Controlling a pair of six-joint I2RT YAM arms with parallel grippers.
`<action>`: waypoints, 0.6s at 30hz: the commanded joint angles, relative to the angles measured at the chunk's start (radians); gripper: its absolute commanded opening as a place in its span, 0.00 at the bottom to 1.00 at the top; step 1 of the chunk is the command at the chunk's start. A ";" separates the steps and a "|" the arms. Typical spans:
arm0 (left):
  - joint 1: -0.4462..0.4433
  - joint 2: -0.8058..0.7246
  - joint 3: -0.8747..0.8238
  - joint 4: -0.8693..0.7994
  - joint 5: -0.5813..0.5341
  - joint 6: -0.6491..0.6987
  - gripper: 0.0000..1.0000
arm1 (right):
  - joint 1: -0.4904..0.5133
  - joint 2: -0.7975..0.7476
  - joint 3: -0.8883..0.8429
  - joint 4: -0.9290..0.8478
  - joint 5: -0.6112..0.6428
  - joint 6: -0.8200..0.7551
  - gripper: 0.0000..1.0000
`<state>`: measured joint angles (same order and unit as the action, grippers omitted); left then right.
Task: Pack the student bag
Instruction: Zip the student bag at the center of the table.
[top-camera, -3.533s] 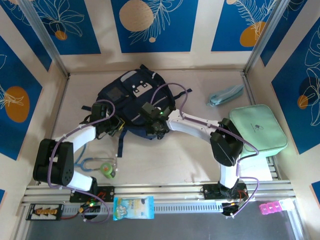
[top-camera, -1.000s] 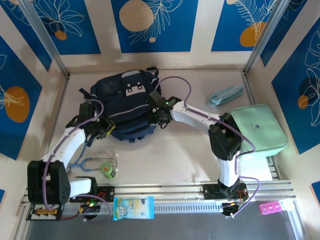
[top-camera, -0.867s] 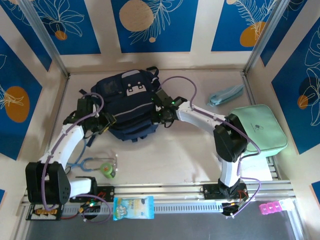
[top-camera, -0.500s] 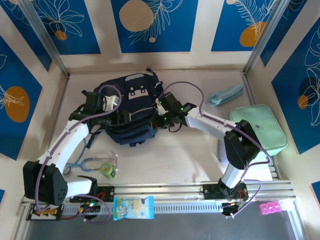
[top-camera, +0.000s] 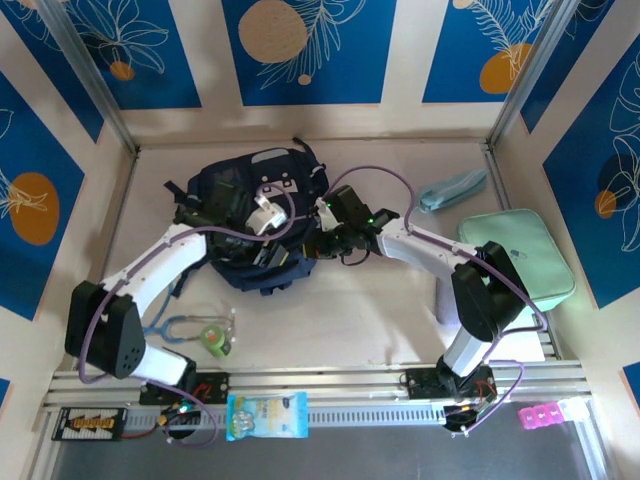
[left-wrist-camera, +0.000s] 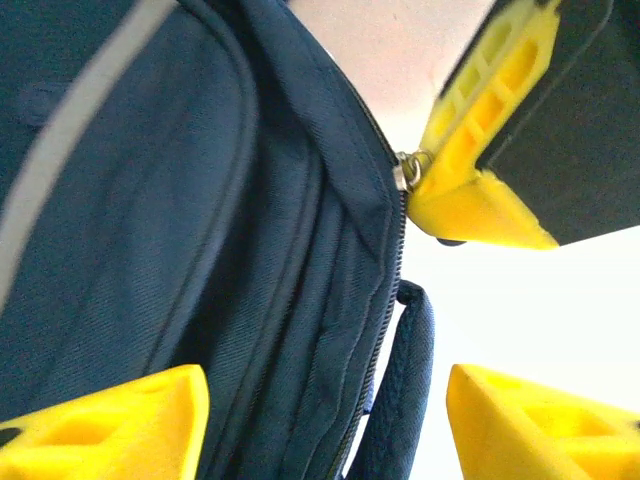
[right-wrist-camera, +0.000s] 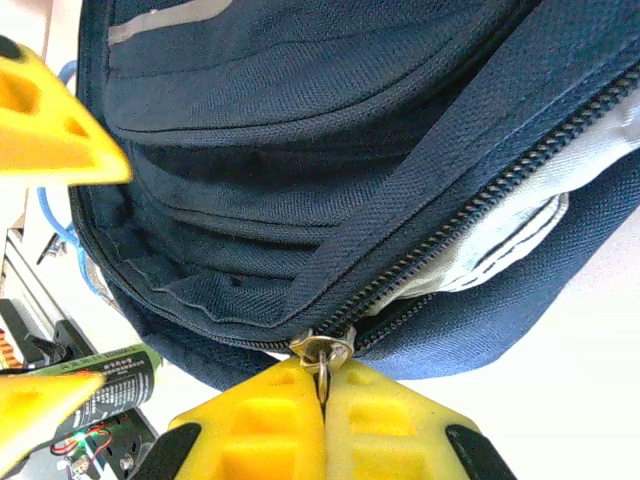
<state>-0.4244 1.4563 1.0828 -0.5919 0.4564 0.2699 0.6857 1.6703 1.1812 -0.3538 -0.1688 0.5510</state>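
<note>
1. Unzipping the student bag (top-camera: 225, 190), toward the back left of the table
2. Next, probably: drag the zipper pull (right-wrist-camera: 322, 352) along its track, bracing the fabric
3. Reaching in from the right, right gripper (right-wrist-camera: 322, 385) pinched tight on that pull
4. Hovering over the bag, left gripper (left-wrist-camera: 325, 400) partly spread, gripping nothing
</note>
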 joint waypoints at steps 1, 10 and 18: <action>-0.022 0.029 0.024 0.006 0.011 0.123 0.59 | -0.005 -0.044 0.000 0.048 -0.063 0.006 0.00; -0.020 0.085 -0.009 0.072 -0.015 0.179 0.47 | -0.005 -0.056 -0.042 0.079 -0.070 -0.015 0.00; -0.021 0.124 0.015 0.017 0.081 0.198 0.42 | -0.005 -0.051 -0.050 0.080 -0.052 -0.038 0.00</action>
<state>-0.4419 1.5661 1.0809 -0.5419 0.4751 0.4301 0.6819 1.6695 1.1301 -0.3035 -0.1841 0.5388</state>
